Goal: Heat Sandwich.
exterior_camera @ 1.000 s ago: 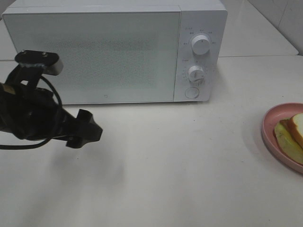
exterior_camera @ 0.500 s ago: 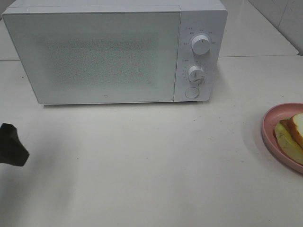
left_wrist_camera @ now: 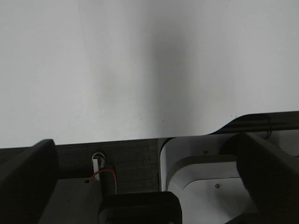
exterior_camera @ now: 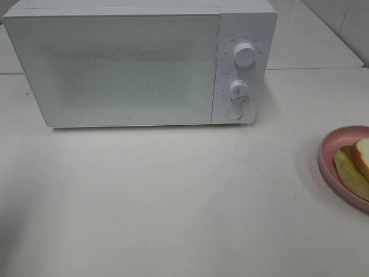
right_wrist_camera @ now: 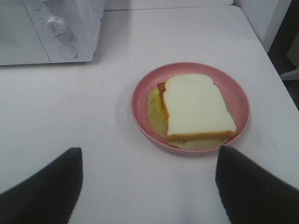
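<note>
While both grippers gape empty, the sandwich (right_wrist_camera: 198, 106) sits plated on the white table (exterior_camera: 173, 196) near a microwave (exterior_camera: 138, 63).

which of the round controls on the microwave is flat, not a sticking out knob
The lowest one, the flat round button at the bottom of the microwave panel. The two knobs above it stand out from the panel.

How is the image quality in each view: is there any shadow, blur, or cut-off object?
Exterior high view: soft even light, the pink plate and sandwich cut by the right edge. Left wrist view: a broad dim shadow on the bare table, nearby parts blurred. Right wrist view: sandwich sharp, the dark fingertips out of focus.
</note>
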### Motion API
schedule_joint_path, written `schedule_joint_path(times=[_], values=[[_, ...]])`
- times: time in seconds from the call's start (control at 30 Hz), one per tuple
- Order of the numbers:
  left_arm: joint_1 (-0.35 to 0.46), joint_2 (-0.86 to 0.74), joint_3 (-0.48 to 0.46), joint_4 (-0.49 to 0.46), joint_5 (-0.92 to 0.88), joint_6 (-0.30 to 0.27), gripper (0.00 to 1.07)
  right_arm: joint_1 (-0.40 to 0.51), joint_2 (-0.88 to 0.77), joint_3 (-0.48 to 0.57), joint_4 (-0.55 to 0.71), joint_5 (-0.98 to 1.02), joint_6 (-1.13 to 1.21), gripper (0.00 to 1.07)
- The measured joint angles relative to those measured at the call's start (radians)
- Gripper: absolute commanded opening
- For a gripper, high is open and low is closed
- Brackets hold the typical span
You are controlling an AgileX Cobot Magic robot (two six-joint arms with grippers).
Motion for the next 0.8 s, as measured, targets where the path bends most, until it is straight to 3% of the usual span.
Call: schedule_joint_path(times=[0.2,0.47,0.8], values=[[0.000,-0.227,0.000,0.013,0.043,-0.041,0.98,0.000,0.000,0.000,0.000,0.000,0.000,0.75],[0.000,-0.583,0.000,0.021,0.046,-0.047,0.98,0.000,0.000,0.000,0.000,0.000,0.000,0.75],[0.000,-0.874,0.001,0.039,0.093,-0.047,0.98,0.000,0.000,0.000,0.000,0.000,0.000,0.75]])
